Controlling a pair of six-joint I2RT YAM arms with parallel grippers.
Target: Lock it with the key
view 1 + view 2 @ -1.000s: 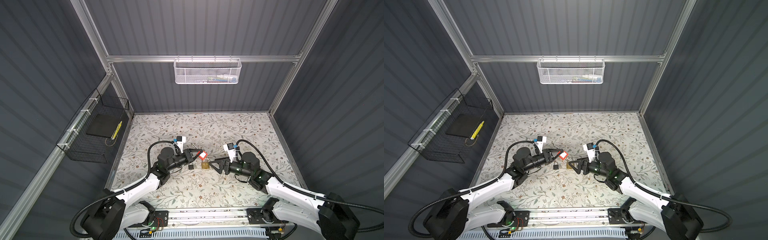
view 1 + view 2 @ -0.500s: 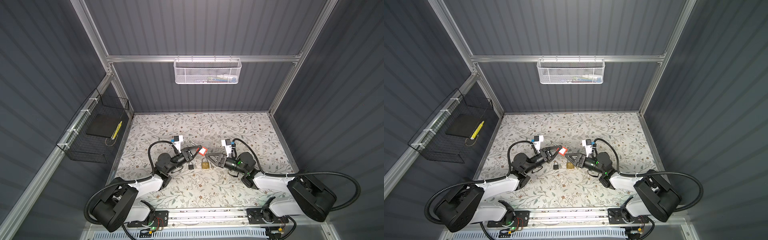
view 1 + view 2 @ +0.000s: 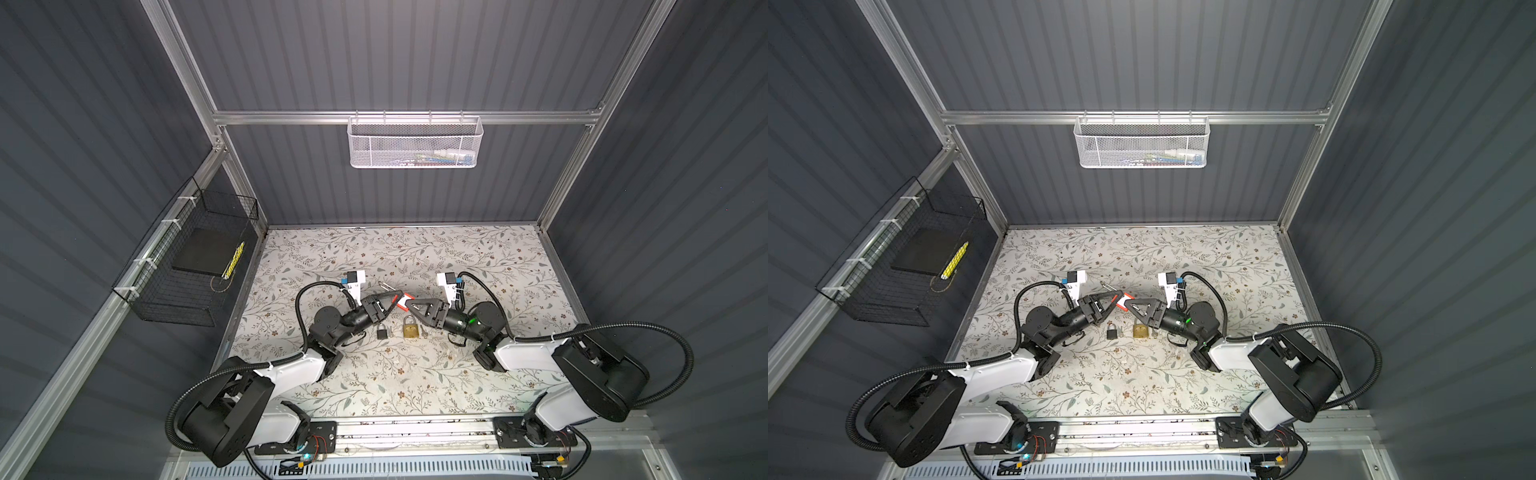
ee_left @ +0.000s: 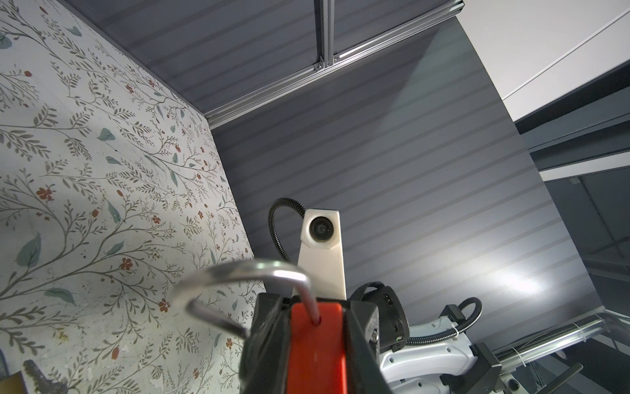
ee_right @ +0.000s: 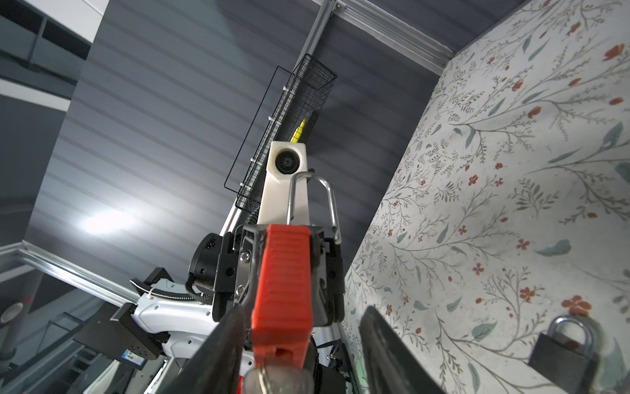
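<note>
Two arms (image 3: 291, 370) low, reaching inward, left claw (image 3: 397, 297) clamped on red padlock (image 5: 283, 273), right claw (image 3: 412, 306) apart.

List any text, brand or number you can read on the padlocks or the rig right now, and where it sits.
Nothing reads clearly in any view.
red padlock: ribbed body, no print visible.
brass padlock: any marking is too small to read.
black padlock: blurred, nothing legible.
small sticker on a black plate, right wrist view: coloured marks, too small to read.
</note>
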